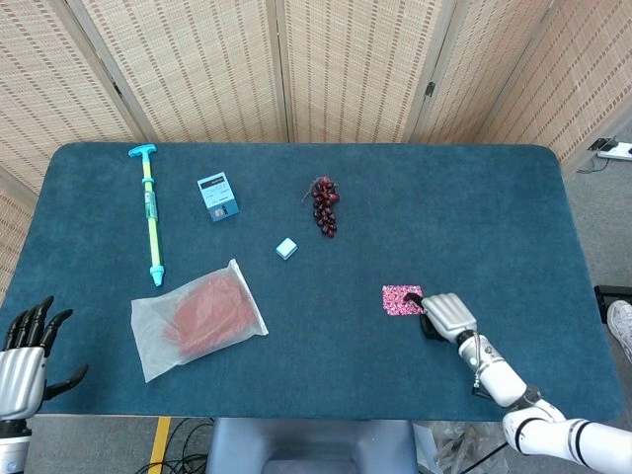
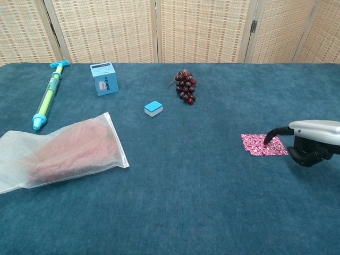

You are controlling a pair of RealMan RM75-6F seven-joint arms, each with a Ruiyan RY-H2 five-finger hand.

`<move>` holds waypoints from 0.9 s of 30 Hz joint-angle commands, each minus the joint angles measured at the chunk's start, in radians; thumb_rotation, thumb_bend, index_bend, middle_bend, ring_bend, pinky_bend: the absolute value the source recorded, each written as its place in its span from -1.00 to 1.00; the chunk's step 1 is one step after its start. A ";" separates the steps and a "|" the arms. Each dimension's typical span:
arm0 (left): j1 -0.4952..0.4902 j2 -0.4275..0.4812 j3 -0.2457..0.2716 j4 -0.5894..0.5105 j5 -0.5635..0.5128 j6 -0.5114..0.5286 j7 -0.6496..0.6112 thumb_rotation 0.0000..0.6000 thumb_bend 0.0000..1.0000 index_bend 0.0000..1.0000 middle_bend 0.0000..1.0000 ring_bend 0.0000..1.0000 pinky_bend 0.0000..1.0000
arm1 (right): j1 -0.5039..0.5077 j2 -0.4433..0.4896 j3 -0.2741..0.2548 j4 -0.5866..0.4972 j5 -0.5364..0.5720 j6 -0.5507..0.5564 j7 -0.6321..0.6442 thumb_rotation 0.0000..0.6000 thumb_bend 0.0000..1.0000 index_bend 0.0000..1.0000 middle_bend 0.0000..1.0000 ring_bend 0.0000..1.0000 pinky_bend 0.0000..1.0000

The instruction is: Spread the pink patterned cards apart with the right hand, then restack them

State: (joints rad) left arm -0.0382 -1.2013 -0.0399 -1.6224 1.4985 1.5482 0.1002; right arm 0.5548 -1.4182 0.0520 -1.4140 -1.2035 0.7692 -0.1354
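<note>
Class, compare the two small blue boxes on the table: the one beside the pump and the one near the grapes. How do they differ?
The blue box by the pump is larger and stands taller; the small blue box near the grapes is low and flat. The larger box carries a white label with print; the smaller box has a plain blue top over white sides. The larger box sits further back. Both rest on the table, untouched by either hand.

pump [image 1: 150, 210] – blue box [image 1: 217, 196] | grapes [image 1: 324, 205] | eraser [image 1: 286, 248] | bagged red cloth [image 1: 196, 318]
</note>
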 commanded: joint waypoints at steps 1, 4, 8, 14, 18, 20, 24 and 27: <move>0.000 -0.002 0.000 0.002 -0.001 -0.001 -0.002 1.00 -0.54 -0.61 -0.94 -0.96 -0.82 | -0.020 0.019 -0.022 -0.033 -0.007 0.024 -0.013 1.00 0.68 -0.63 0.94 1.00 1.00; 0.001 -0.004 0.000 0.006 -0.001 -0.001 -0.004 1.00 -0.54 -0.61 -0.94 -0.96 -0.82 | -0.042 0.037 -0.050 -0.069 -0.023 0.048 -0.023 1.00 0.68 -0.63 0.94 1.00 1.00; 0.001 -0.005 -0.001 0.008 0.002 0.003 -0.006 1.00 -0.54 -0.61 -0.94 -0.96 -0.82 | -0.065 0.056 -0.080 -0.107 -0.049 0.075 -0.034 1.00 0.69 -0.63 0.94 1.00 1.00; 0.003 -0.003 0.000 0.006 0.004 0.005 -0.009 1.00 -0.54 -0.61 -0.94 -0.96 -0.82 | -0.093 0.093 -0.098 -0.166 -0.088 0.134 -0.042 1.00 0.68 -0.63 0.94 1.00 1.00; 0.004 -0.004 0.002 0.005 0.007 0.006 -0.010 1.00 -0.54 -0.61 -0.94 -0.96 -0.82 | -0.096 0.099 -0.092 -0.166 -0.088 0.145 -0.040 1.00 0.68 -0.63 0.94 1.00 1.00; 0.005 -0.004 0.003 0.006 0.008 0.008 -0.010 1.00 -0.54 -0.61 -0.94 -0.96 -0.82 | -0.095 0.096 -0.090 -0.157 -0.081 0.138 -0.039 1.00 0.68 -0.63 0.94 1.00 1.00; 0.007 -0.002 0.004 0.006 0.008 0.008 -0.012 1.00 -0.54 -0.61 -0.94 -0.96 -0.82 | -0.090 0.083 -0.087 -0.135 -0.070 0.121 -0.030 1.00 0.68 -0.63 0.94 1.00 1.00; 0.007 0.000 0.004 0.006 0.010 0.008 -0.012 1.00 -0.54 -0.61 -0.94 -0.96 -0.82 | -0.086 0.070 -0.082 -0.117 -0.063 0.111 -0.027 1.00 0.68 -0.63 0.94 1.00 1.00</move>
State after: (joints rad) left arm -0.0313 -1.2015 -0.0356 -1.6168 1.5085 1.5564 0.0880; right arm 0.4672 -1.3452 -0.0318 -1.5348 -1.2687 0.8834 -0.1636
